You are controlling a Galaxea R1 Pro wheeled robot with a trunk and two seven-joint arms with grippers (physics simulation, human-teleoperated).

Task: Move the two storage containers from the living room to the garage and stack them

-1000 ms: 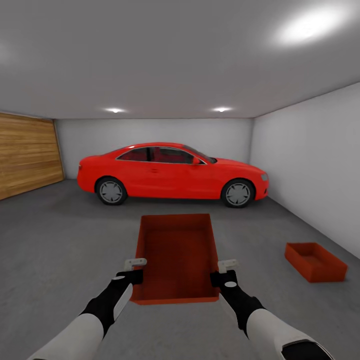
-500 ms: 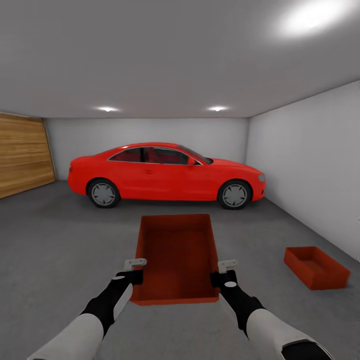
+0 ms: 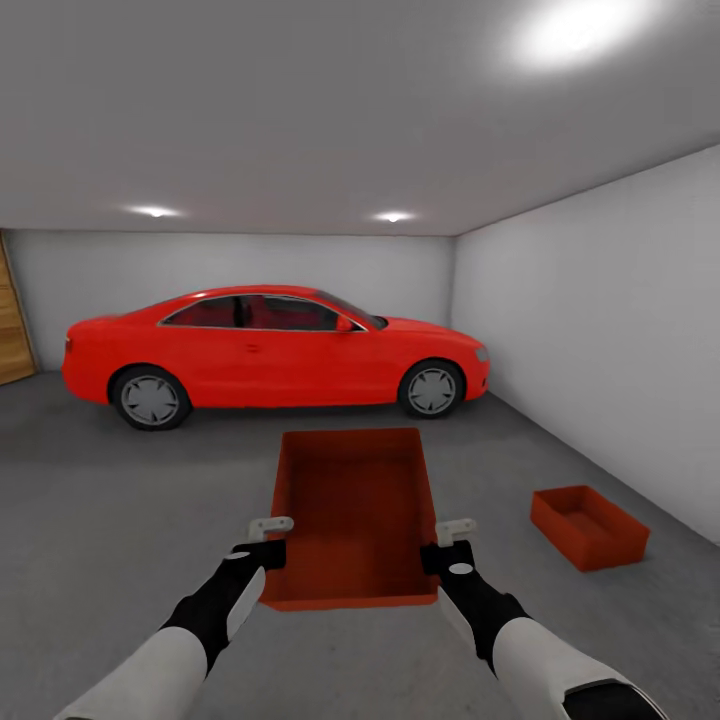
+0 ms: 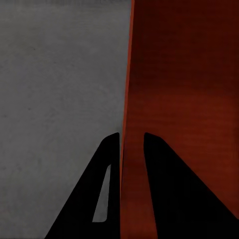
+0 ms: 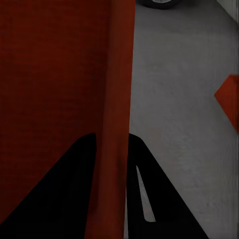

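I am in the garage, carrying a red-orange open-top storage container (image 3: 352, 515) in front of me above the dark grey concrete floor (image 3: 110, 520). My left gripper (image 3: 268, 550) is shut on its left wall (image 4: 130, 149) and my right gripper (image 3: 440, 552) is shut on its right wall (image 5: 115, 149). Each wall sits pinched between dark fingers in the wrist views. The second storage container (image 3: 588, 526) rests on the floor ahead to the right, near the white side wall; one corner of it (image 5: 230, 97) appears in the right wrist view.
A glossy red car (image 3: 270, 355) is parked across the far end of the garage. A white wall (image 3: 610, 320) runs along the right. A strip of wooden garage door (image 3: 12, 320) stands at the far left. Open concrete lies between me and the car.
The whole head view has swung to the right: car, wooden door and the floor container have all slid left in the picture. The held container and both grippers keep their place.
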